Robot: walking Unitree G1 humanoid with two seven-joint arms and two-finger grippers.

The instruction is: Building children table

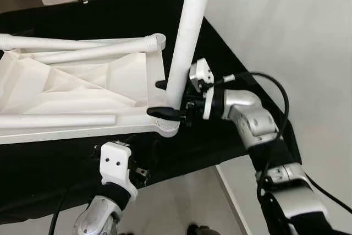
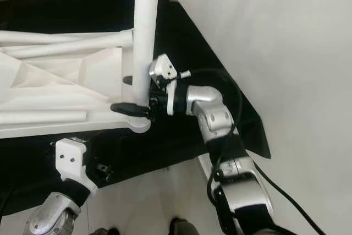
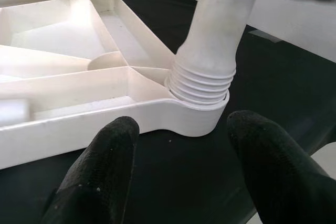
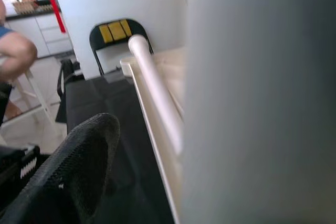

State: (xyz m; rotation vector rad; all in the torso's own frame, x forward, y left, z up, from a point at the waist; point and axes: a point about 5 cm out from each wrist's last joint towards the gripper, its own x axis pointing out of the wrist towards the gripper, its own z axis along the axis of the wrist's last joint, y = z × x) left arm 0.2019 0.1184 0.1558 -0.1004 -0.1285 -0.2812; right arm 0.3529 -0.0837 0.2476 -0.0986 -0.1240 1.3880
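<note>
Upright table leg (image 1: 186,37) — right gripper open around it, low down.

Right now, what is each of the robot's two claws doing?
Left gripper: open, holding nothing, near the table corner.
Right gripper: open around the upright white leg.

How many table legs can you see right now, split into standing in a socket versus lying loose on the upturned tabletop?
Standing in a corner socket, with the right gripper open around it: 1, the upright leg.
Lying on the upturned tabletop: 3, the far leg, the angled leg and the near leg.
Total: 4 legs.
</note>
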